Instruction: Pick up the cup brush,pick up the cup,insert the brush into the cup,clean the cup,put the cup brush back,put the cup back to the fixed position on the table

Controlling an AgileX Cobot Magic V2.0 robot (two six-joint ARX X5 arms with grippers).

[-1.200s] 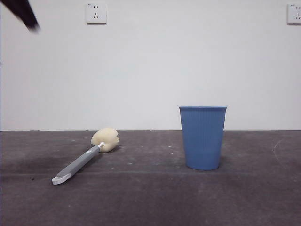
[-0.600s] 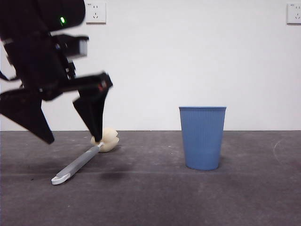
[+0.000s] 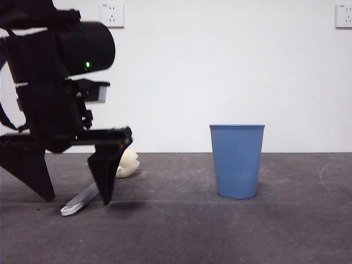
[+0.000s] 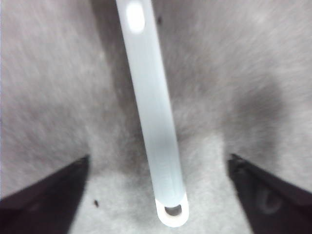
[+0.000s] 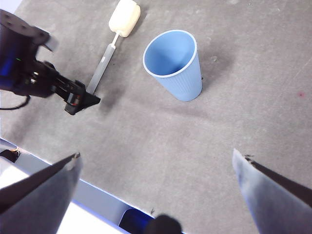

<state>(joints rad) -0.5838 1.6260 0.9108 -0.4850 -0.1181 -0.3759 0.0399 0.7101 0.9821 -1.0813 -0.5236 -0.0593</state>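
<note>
The cup brush point(image 3: 78, 203) lies flat on the table point(image 3: 181, 234), its cream sponge head point(image 3: 128, 163) toward the wall. My left gripper point(image 3: 76, 199) has come down over the handle's white-tipped end, open, one jaw on each side. In the left wrist view the grey handle point(image 4: 153, 112) runs between the open jaws of the left gripper point(image 4: 159, 158), untouched by either. The blue cup point(image 3: 237, 161) stands upright to the right of the brush. My right gripper point(image 5: 156, 161) hangs open high above the table, looking down on the cup point(image 5: 175, 66), the brush point(image 5: 104, 66) and the left arm point(image 5: 29, 73).
Two wall sockets point(image 3: 112, 15) point(image 3: 344, 15) sit on the white wall behind. The table's near edge point(image 5: 58, 170) shows in the right wrist view. Bare table lies between brush and cup.
The left arm dropped from the top left corner down to the brush, and its open jaws now straddle the handle near the table. Brush and cup have not moved.
</note>
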